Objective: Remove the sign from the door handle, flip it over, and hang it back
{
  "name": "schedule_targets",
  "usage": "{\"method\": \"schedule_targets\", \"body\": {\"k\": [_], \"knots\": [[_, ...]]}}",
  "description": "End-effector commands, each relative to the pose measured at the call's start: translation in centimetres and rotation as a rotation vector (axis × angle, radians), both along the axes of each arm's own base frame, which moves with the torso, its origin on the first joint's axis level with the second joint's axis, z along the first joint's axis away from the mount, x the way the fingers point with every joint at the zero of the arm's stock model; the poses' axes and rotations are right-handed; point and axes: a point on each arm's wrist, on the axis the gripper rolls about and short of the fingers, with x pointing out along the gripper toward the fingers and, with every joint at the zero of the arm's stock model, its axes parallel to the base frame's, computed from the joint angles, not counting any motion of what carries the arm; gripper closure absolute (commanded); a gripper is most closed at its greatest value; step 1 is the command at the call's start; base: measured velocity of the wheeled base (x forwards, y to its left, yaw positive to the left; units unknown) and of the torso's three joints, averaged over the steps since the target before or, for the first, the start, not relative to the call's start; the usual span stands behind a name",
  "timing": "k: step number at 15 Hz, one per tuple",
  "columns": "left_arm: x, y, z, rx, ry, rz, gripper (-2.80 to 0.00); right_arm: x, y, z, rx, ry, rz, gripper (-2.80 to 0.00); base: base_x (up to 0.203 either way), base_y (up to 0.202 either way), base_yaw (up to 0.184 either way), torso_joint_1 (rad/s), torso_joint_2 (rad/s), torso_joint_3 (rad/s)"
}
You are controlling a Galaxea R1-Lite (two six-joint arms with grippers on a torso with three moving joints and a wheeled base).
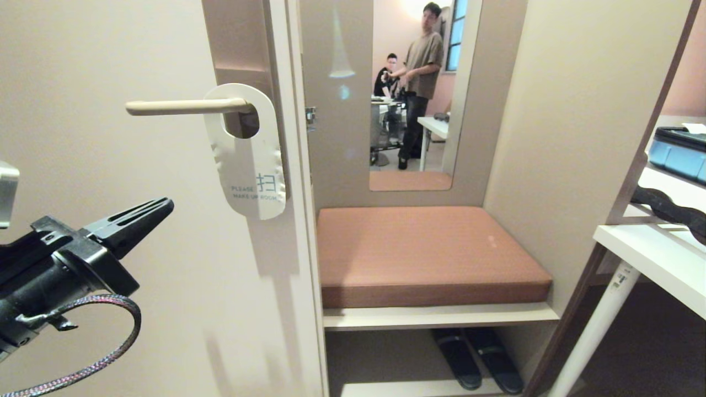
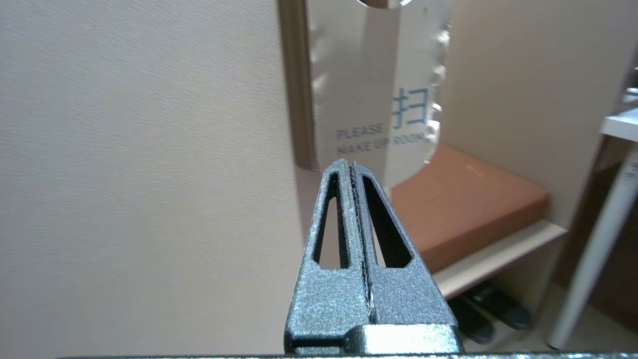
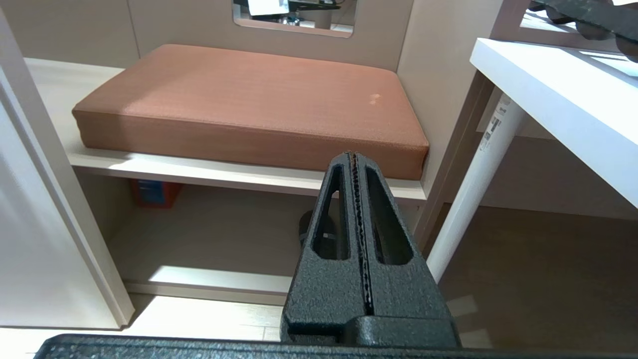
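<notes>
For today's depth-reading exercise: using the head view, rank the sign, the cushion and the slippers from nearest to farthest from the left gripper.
From the left gripper, at the picture's lower left:
1. Sign, hanging on the door handle, up and to the gripper's right.
2. Cushion, on the bench beyond the door's edge.
3. Slippers, under the bench, lowest and farthest right.

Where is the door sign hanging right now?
In the head view the sign hangs by its hole on the door handle, white "make up room" face outward, at the door's right edge beside the cushioned bench. The shut left tool is below-left, apart.
</notes>
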Motion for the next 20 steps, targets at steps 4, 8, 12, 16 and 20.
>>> {"method": "schedule_targets", "body": {"k": [4, 8, 12, 16, 20], "knots": [[-1.0, 0.9, 0.7, -0.006, -0.049, 0.068, 0.0, 0.0, 0.0, 0.0, -0.001, 0.0, 0.003, 0.0, 0.0, 0.0, 0.0, 0.0, 0.0, 0.0], [-3.0, 2.8, -0.4, -0.005, -0.049, 0.198, 0.0, 0.0, 0.0, 0.0, -0.002, 0.0, 0.001, 0.0, 0.0, 0.0, 0.0, 0.0, 0.0, 0.0], [-7.3, 3.1, -3.9, -0.012, -0.022, 0.259, 0.0, 0.0, 0.0, 0.0, -0.001, 0.0, 0.003, 0.0, 0.0, 0.0, 0.0, 0.0, 0.0, 0.0], [-10.4, 3.2, -5.3, -0.017, -0.009, 0.275, 0.0, 0.0, 0.0, 0.0, -0.001, 0.0, 0.001, 0.0, 0.0, 0.0, 0.0, 0.0, 0.0, 0.0], [-13.5, 3.3, -7.2, -0.016, 0.03, 0.34, 0.0, 0.0, 0.0, 0.0, -0.001, 0.0, 0.002, 0.0, 0.0, 0.0, 0.0, 0.0, 0.0, 0.0]]}}
